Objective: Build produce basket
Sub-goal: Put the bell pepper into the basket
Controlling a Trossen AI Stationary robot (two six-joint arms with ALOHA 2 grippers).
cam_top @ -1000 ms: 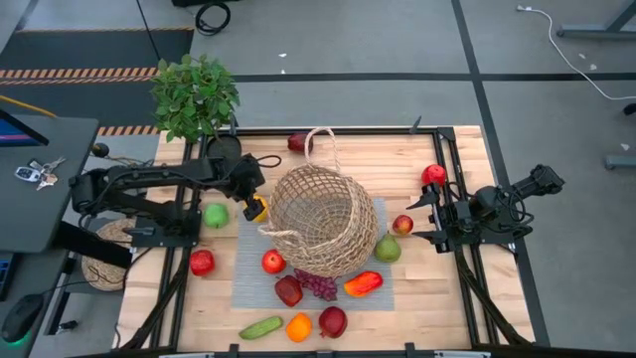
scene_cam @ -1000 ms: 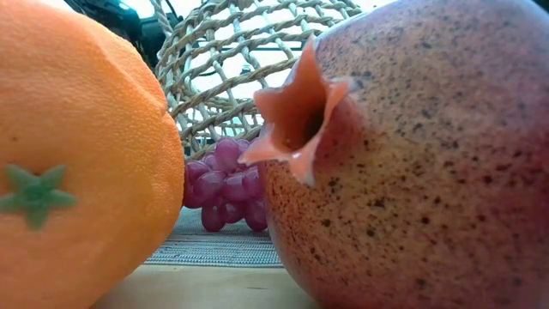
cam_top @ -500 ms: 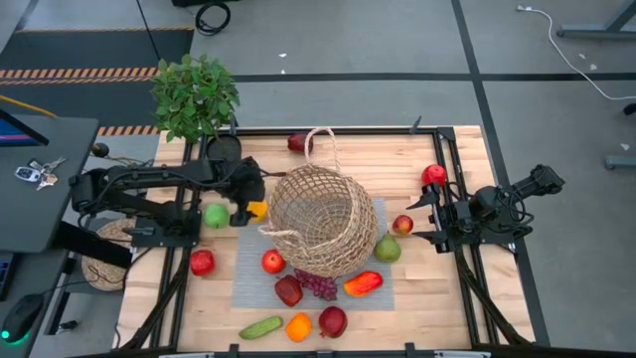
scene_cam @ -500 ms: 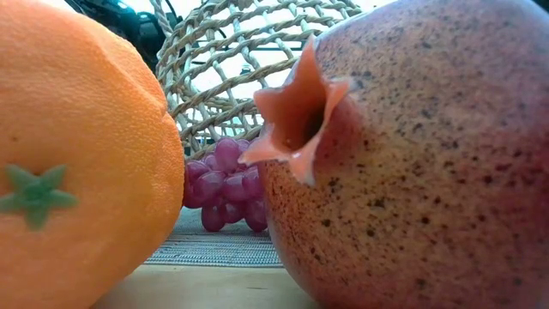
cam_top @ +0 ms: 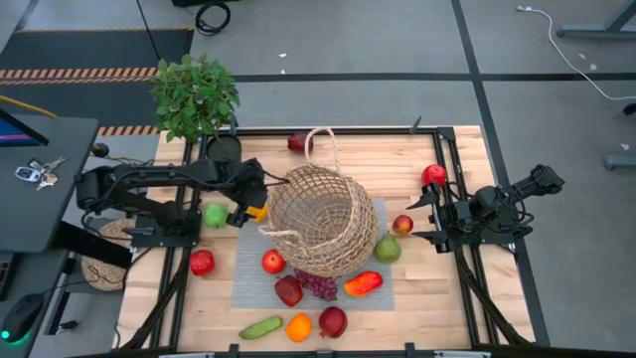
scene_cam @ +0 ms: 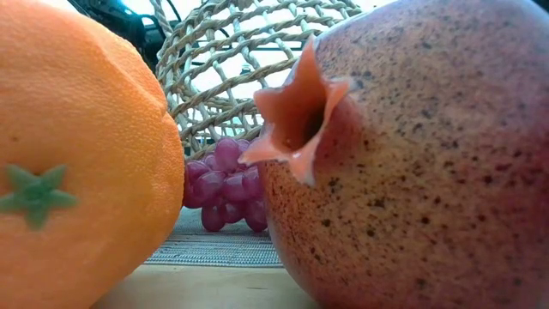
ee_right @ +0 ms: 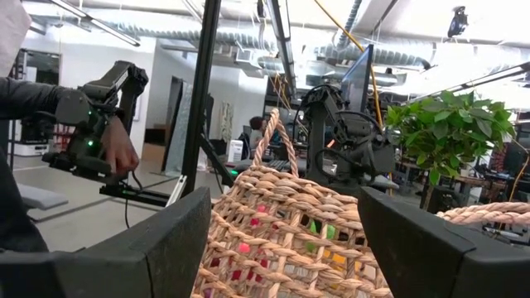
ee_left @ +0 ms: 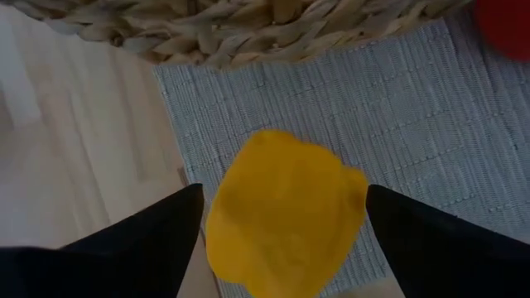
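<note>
The left tool has shifted slightly and widened, its fingers spread either side of the small yellow toy lemon lying on the grey woven mat, just beside the round tan wicker basket mid-desk. The lemon is framed but not yet gripped, so loading has barely begun. The right tool waits unclenched and empty at the desk's right edge.

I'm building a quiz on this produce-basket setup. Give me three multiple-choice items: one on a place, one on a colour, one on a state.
1. Where does the left hand sit?
A. beside the basket
B. over the cucumber
C. off the table

2. What colour is the fruit between the left hand's fingers?
A. red
B. yellow
C. purple

3. How is the right hand?
A. shut on an apple
B. open and empty
C. inside the basket

Answers: 1 A, the high view shows it at the basket's left side. 2 B, the left wrist view shows a yellow lemon. 3 B, its fingers stand apart with nothing between them.
</note>
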